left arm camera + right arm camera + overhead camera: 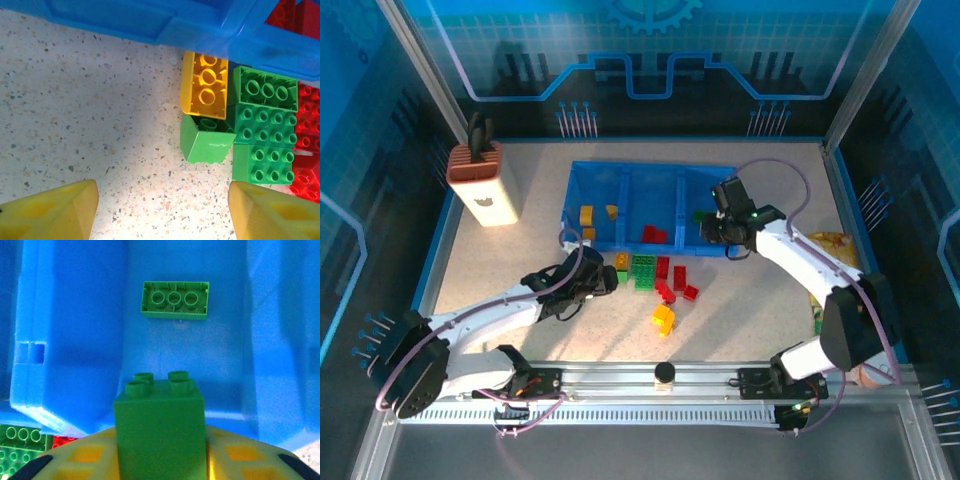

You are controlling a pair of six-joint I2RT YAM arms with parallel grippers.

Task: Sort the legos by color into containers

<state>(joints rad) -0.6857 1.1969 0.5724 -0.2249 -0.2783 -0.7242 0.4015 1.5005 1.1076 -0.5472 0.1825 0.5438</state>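
Note:
The blue bin (650, 172) has three compartments: yellow legos (586, 214) in the left one, red legos (653, 235) in the middle one. In the right compartment (75, 340) a green lego (174, 300) lies flat. My right gripper (160, 445) hangs over that compartment, shut on an upright green lego (160, 425). Loose legos lie in front of the bin: green (643, 270), red (670, 275) and orange (664, 318). My left gripper (162, 210) stands open over bare table just short of a yellow lego (205, 85) and green legos (207, 145).
A white and brown box with a black handle (485, 180) stands at the back left. A yellow snack packet (835, 245) lies by the right arm. A black knob (665, 373) sits on the front rail.

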